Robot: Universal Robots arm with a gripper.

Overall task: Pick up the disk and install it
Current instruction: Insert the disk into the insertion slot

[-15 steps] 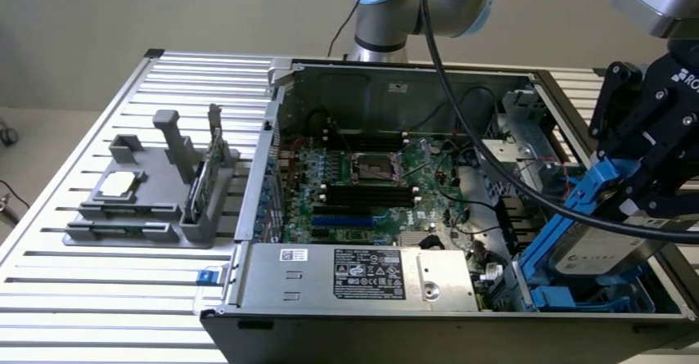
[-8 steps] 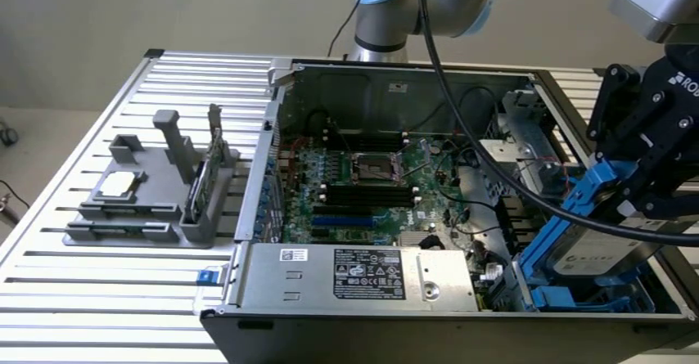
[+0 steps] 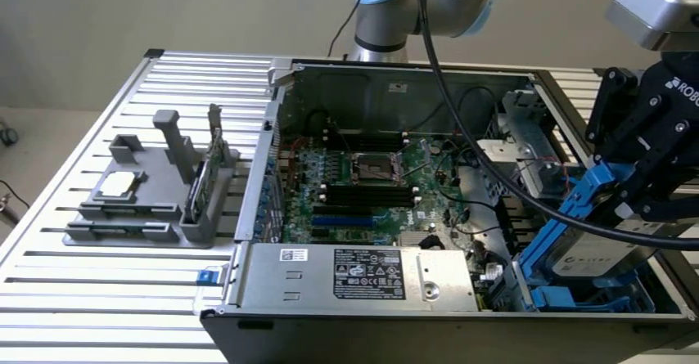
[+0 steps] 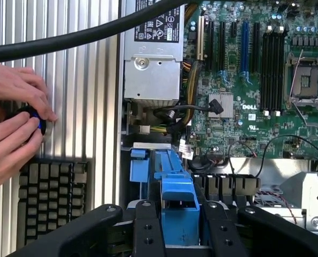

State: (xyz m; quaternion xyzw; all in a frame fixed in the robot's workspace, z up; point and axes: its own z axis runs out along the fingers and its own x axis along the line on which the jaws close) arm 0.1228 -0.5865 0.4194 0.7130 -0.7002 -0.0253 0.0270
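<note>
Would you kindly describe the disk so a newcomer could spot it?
Find the open computer case; at its end on the exterior view's right, the jaws hold the disk tilted. It alone is a silver-grey slab framed in blue.

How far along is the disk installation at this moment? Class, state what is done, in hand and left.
Done: the disk is picked up. In hand: the tool grips its blue carrier, holding it tilted over the drive bay of the open computer case. Left: the disk is not yet seated in the bay.
</note>
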